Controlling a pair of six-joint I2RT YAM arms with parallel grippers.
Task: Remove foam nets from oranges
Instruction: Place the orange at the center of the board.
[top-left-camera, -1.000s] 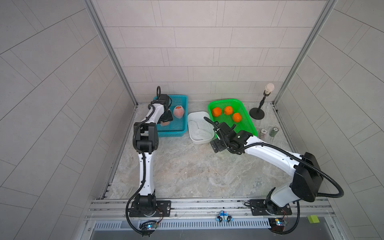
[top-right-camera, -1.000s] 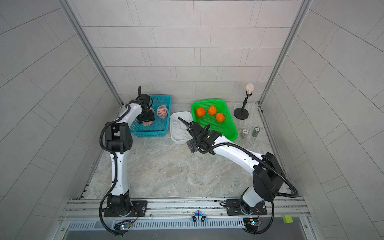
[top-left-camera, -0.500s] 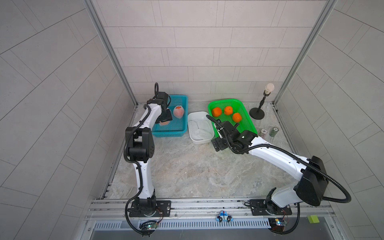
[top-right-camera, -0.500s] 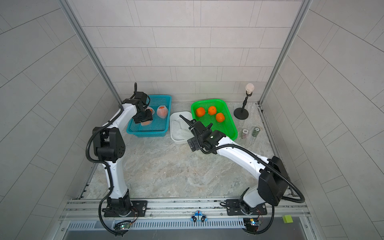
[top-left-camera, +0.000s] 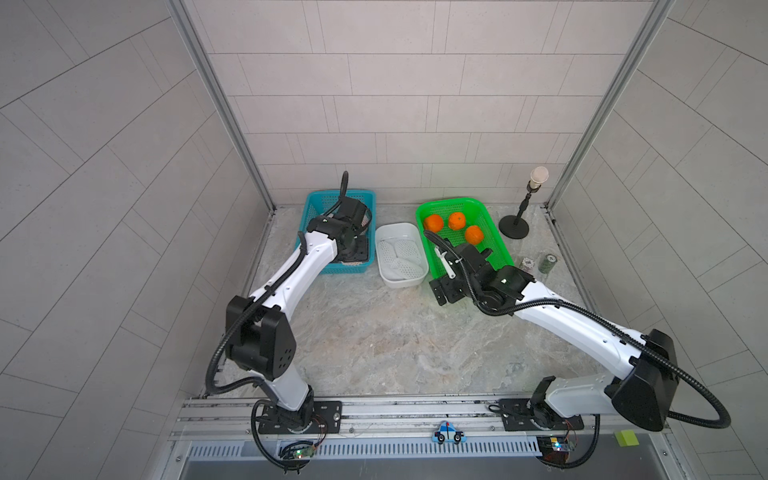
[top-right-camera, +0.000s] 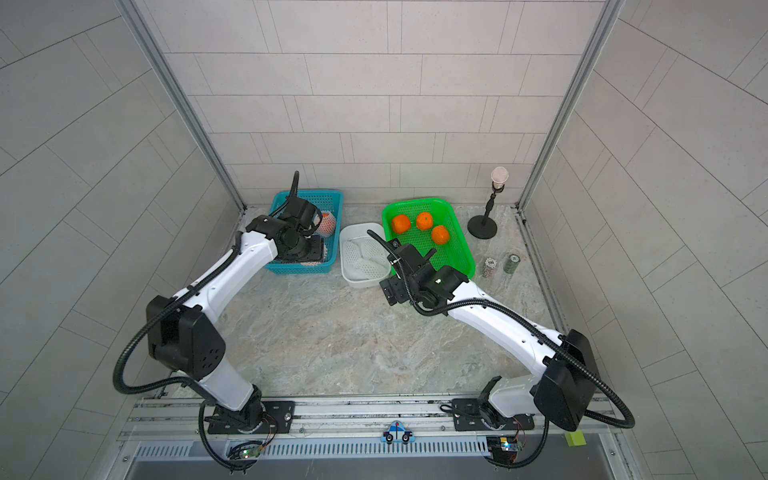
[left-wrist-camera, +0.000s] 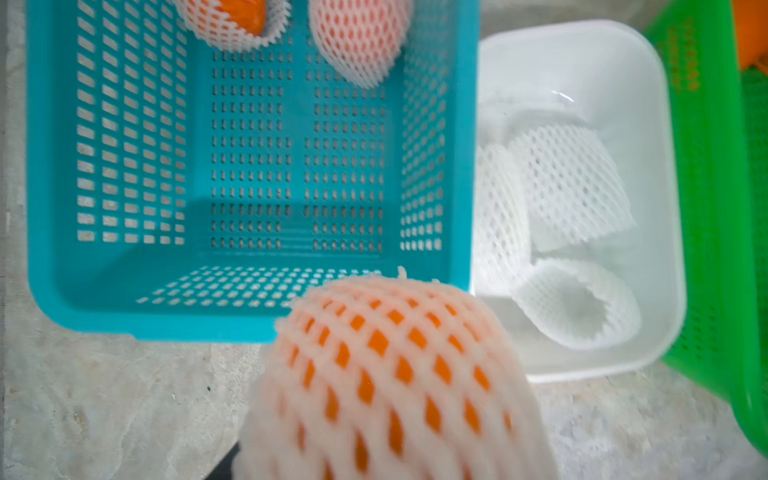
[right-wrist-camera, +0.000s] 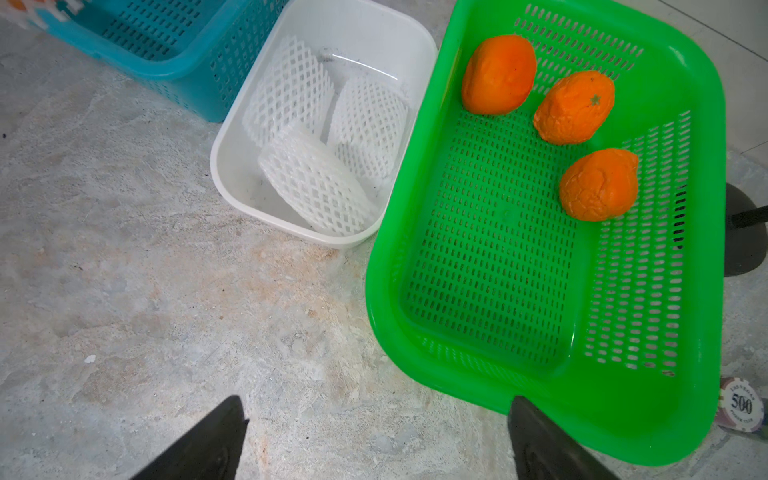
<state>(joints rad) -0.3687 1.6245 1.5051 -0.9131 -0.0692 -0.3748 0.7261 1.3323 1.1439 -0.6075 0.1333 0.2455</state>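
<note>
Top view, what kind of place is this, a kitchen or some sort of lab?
Most likely a robot test booth, not a kitchen: left arm and right arm bolted to a metal rail, grey panel walls enclosing a tabletop, blue basket and green basket staged for sorting.

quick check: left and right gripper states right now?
left gripper: closed on a netted orange.
right gripper: open, holding nothing.
</note>
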